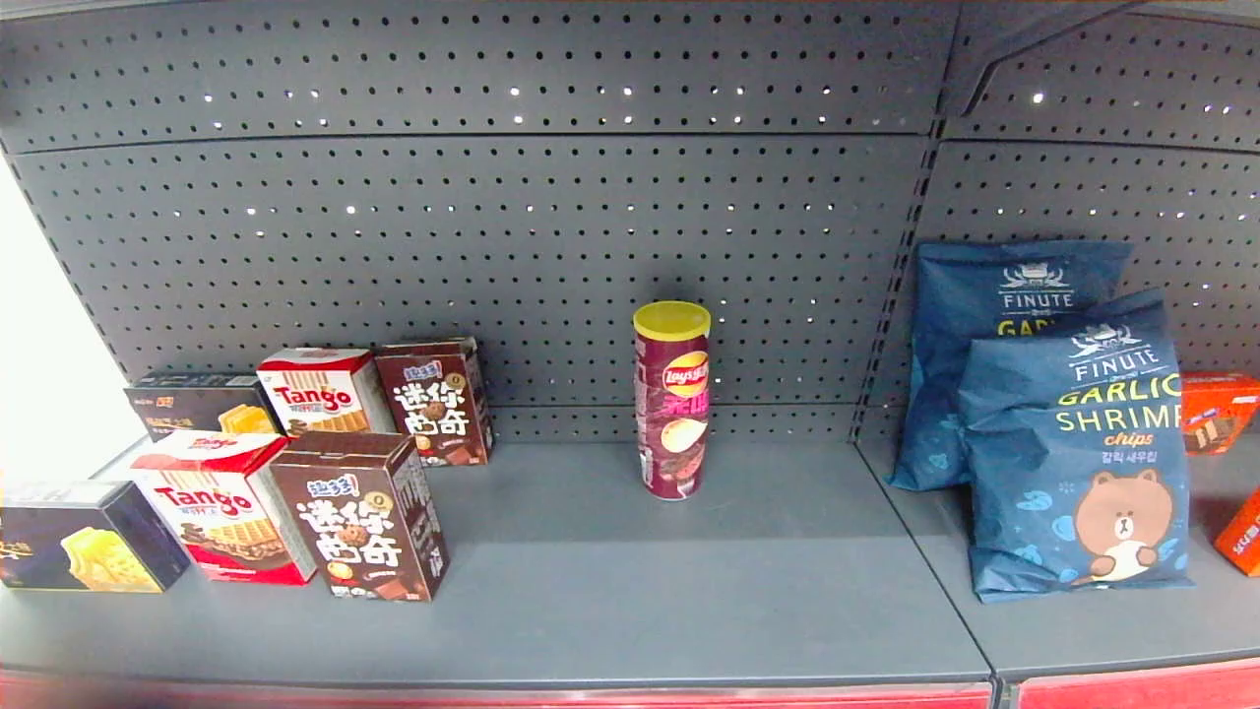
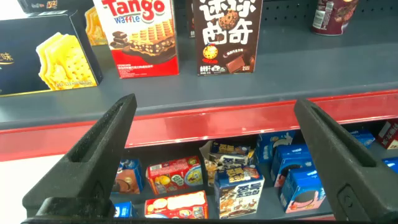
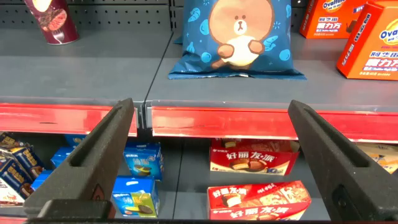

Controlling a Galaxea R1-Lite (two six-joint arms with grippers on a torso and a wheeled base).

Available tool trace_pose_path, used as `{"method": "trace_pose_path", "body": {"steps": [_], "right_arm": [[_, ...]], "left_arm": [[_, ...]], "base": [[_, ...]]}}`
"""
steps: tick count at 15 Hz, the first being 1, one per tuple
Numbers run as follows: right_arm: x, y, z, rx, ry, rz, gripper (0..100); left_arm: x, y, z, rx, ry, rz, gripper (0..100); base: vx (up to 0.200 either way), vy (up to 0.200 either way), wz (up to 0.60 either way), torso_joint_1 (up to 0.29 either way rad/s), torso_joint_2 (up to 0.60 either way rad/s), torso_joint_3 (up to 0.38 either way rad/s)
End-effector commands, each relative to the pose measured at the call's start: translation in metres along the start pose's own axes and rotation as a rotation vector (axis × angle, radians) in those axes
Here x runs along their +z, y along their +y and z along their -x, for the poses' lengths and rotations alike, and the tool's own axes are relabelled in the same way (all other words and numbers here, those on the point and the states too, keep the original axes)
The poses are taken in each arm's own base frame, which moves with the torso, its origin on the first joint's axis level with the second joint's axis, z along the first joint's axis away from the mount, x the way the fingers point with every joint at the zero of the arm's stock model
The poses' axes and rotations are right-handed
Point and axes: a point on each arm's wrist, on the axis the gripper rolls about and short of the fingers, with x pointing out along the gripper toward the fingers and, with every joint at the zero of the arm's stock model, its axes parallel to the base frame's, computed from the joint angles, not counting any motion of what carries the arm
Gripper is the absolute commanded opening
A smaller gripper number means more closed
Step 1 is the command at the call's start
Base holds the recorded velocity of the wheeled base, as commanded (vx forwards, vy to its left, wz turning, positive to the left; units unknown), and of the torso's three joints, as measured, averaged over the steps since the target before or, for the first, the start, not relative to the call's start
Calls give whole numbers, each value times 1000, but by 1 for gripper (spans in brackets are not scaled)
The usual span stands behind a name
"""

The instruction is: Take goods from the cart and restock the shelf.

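A maroon chip can with a yellow lid [image 1: 671,399] stands upright mid-shelf on the grey shelf [image 1: 689,591]. To its left are wafer boxes [image 1: 224,517], chocolate cookie boxes [image 1: 364,517] and dark biscuit boxes [image 1: 84,537], in two rows. Blue shrimp chip bags [image 1: 1073,463] lean at the right. My left gripper [image 2: 214,102] is open and holds nothing, in front of the shelf's red edge [image 2: 211,118], facing the wafer box [image 2: 140,37] and cookie box [image 2: 225,34]. My right gripper [image 3: 211,104] is open too, facing the blue bag [image 3: 239,37], with the can [image 3: 53,22] off to one side.
Orange boxes [image 1: 1221,409] stand at the far right of the shelf. A perforated back panel [image 1: 541,226] closes it behind. Bare shelf lies on both sides of the can. A lower shelf holds several snack boxes [image 2: 239,186] and pie boxes [image 3: 255,155].
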Motion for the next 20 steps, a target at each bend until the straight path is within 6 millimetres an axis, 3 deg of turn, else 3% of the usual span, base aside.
{"method": "trace_pose_path", "body": {"steps": [1,13,20], "right_arm": [[0,0,0,1,-1,0,100],[0,0,0,1,-1,0,100],[0,0,0,1,1,0,100]], "left_arm": [[0,0,0,0,-1,0,100],[0,0,0,0,-1,0,100],[0,0,0,0,1,0,100]], "base": [[0,0,0,0,0,0],[0,0,0,0,0,0],[0,0,600,5,0,2]]}}
